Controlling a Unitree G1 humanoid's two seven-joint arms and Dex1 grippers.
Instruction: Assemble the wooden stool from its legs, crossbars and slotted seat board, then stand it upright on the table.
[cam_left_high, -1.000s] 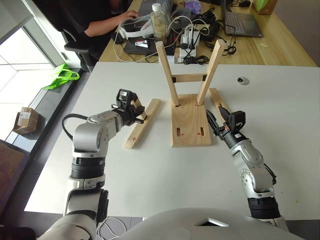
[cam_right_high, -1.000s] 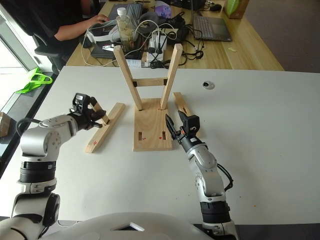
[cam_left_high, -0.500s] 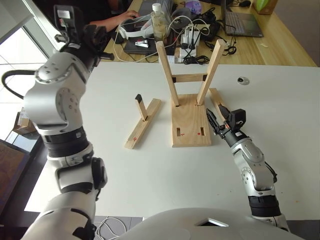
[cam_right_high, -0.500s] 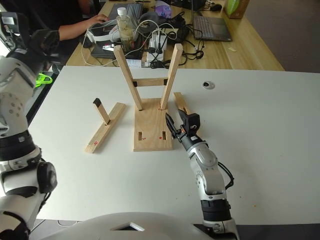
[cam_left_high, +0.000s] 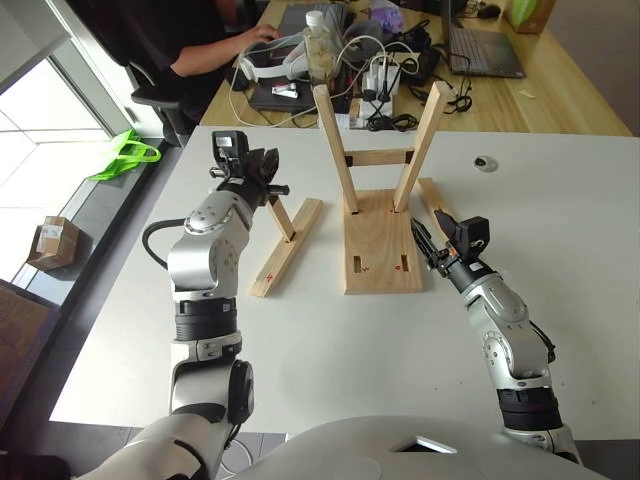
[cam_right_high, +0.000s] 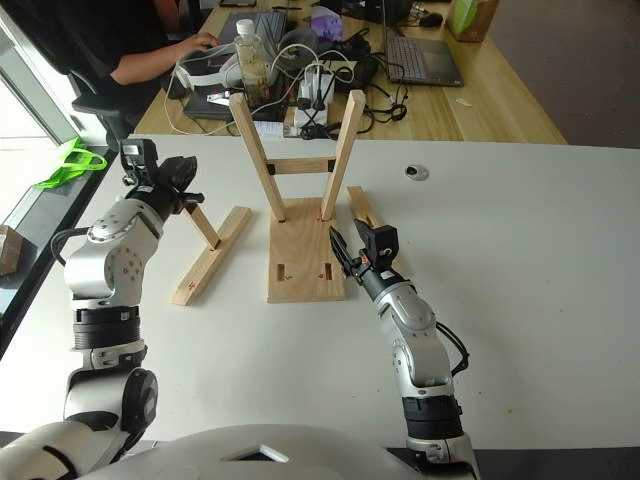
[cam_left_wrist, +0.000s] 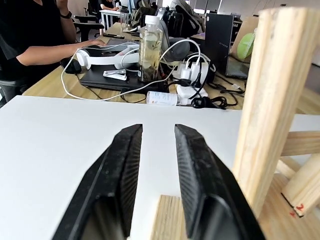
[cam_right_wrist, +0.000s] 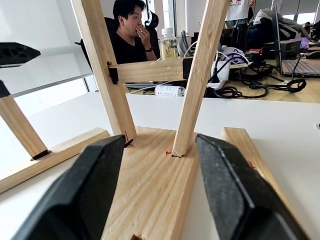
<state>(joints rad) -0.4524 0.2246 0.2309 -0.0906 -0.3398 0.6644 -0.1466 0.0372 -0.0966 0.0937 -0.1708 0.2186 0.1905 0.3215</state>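
Wooden crossbar (cam_left_wrist: 167, 222) end shows between parted left fingers (cam_left_wrist: 125, 170) from the wrist.

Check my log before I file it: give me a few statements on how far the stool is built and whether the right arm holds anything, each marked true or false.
1. Two legs stand in the seat board, joined by a crossbar. True.
2. The stool stands upright on the table. False: the seat board lies flat, with the legs pointing up.
3. The right gripper holds a leg. False: its jaws are open and empty, beside the seat board's right edge.
4. A loose leg with a short crossbar sticking up lies left of the seat board. True.
5. Two slots at the seat board's near end are empty. True.
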